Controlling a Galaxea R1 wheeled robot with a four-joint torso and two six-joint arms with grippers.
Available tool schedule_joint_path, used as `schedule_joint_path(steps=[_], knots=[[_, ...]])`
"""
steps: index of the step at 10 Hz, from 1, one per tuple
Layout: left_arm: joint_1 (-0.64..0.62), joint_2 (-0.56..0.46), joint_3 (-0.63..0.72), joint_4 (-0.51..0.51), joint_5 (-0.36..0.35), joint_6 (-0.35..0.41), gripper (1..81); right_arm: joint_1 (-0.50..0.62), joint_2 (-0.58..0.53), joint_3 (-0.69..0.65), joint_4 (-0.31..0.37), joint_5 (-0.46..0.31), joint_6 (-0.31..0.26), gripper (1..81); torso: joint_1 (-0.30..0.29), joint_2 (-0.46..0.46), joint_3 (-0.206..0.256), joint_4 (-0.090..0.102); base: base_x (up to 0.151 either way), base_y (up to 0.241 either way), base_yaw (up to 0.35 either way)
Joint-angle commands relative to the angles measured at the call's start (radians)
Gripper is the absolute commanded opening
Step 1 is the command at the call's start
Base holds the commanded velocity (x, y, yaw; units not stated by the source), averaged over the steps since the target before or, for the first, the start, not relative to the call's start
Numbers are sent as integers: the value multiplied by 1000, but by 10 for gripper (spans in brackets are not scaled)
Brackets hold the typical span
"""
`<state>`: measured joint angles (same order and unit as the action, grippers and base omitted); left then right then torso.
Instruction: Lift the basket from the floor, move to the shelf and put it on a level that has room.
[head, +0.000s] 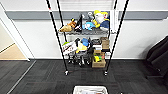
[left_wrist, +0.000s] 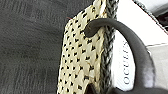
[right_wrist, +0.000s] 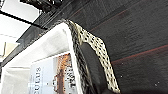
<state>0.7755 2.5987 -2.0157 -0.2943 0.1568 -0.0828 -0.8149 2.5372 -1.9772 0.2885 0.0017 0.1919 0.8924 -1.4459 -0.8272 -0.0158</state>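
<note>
The basket (head: 90, 90) shows its white-lined rim at the near middle edge of the head view, in front of the shelf (head: 56, 37). Its woven beige-and-dark wall (left_wrist: 80, 57) and a dark loop handle (left_wrist: 135, 45) fill the left wrist view, above the floor (left_wrist: 30, 50). In the right wrist view I see the basket's white lining (right_wrist: 50, 45) and its other woven end, with a white printed box (right_wrist: 50, 77) inside. The two tiers of the shelf that I see are packed with toys and boxes. A level with room is hidden from me.
Dark carpet floor (head: 37, 77) stretches between me and the rack's casters (head: 66, 73). Cardboard boxes (head: 98, 62) sit on the lower tier. A black bulky object (head: 157, 55) stands at the right. A doorway with tan wood flooring (head: 10, 53) opens at the left.
</note>
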Motion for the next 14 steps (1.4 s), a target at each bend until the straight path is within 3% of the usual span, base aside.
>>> schedule_joint_path(steps=[1, 3, 4, 8, 14], knots=[[-163, -41, -16, -80, 21, -3, 10, 188, -55, 12, 58, -43, 17, 10, -62, 97, 0, 0, 0, 0, 0], [-192, -112, 93, -86, 40, -3, 10, 220, -87, 89, 77, -45, 17, 10, -107, 167, 0, 0, 0, 0, 0], [-193, -150, 155, -86, 40, -3, 10, 217, -114, 138, 77, -45, 18, 10, -129, 201, 45, 0, 0, 0, 0], [-196, -323, 402, -77, 27, -2, 10, 202, -271, 342, 75, -14, 32, 10, -216, 337, 124, 0, 0, 0, 0], [-192, -445, 584, -72, 43, -2, 10, 131, -426, 535, 72, 31, 29, 10, -347, 538, 252, 0, 0, 0, 0]])
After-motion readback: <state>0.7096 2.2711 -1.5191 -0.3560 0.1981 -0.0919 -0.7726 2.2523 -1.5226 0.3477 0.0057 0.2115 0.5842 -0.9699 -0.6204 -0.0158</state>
